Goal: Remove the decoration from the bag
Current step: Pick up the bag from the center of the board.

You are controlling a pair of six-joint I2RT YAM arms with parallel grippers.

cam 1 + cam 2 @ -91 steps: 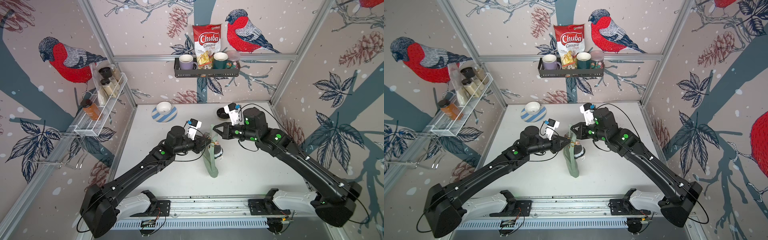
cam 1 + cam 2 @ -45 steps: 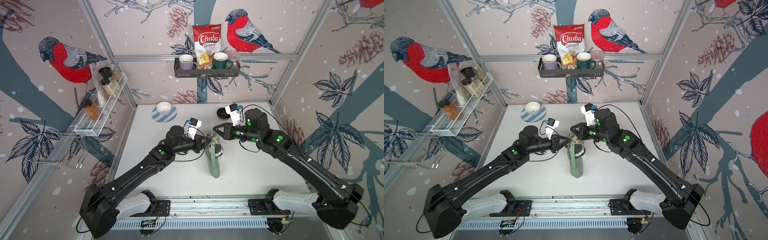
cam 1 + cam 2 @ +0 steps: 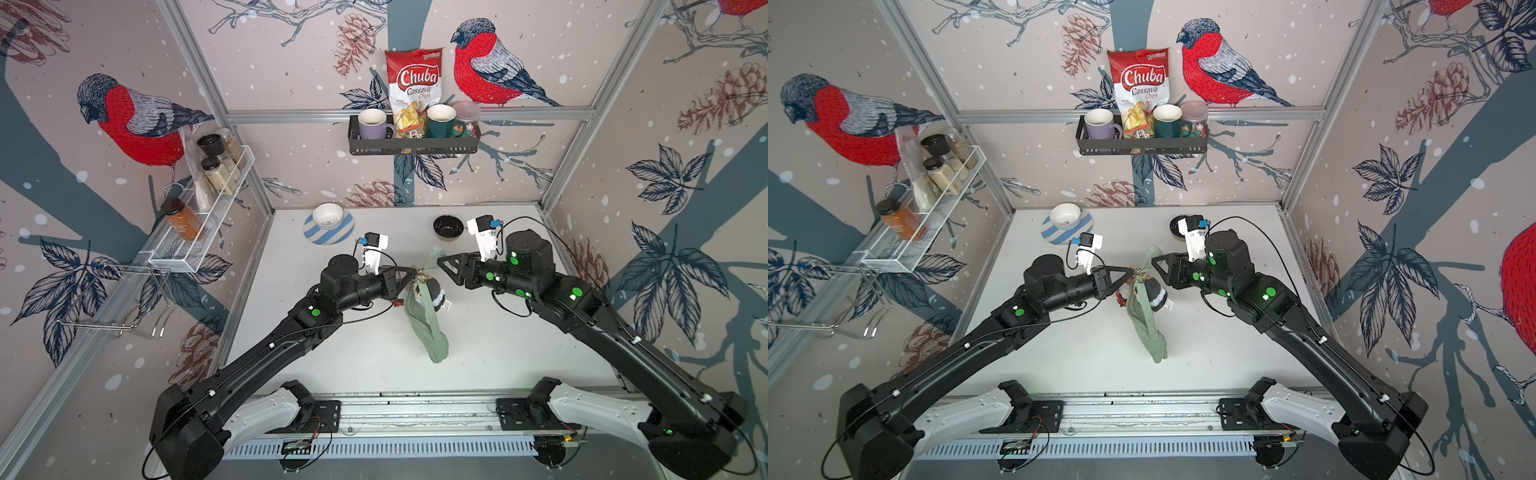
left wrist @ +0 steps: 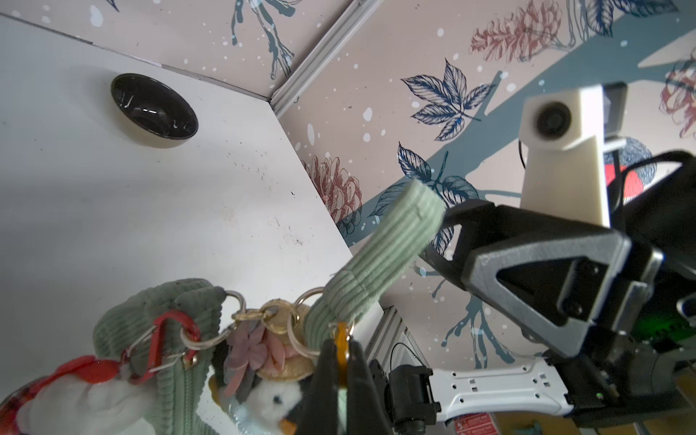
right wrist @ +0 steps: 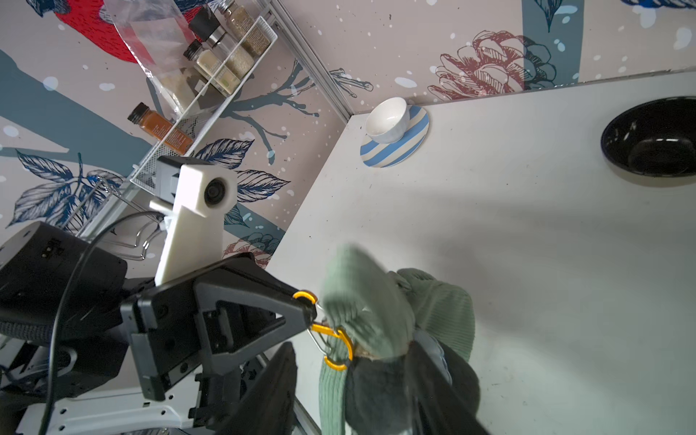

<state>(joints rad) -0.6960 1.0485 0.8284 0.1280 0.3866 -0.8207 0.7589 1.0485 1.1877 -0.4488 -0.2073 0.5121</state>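
Over the white bench (image 3: 519,353) the green bag (image 3: 428,328) hangs down from the left pincer (image 3: 414,272), clenched on its orange clip (image 5: 324,328), with the released right pincer (image 3: 441,262) just right of the decoration (image 3: 437,291).

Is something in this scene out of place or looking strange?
Yes. The sage-green bag hangs crumpled from the left gripper, which is shut on an orange carabiner, instead of lying flat. Its strap end sticks up loose beside the open right gripper.
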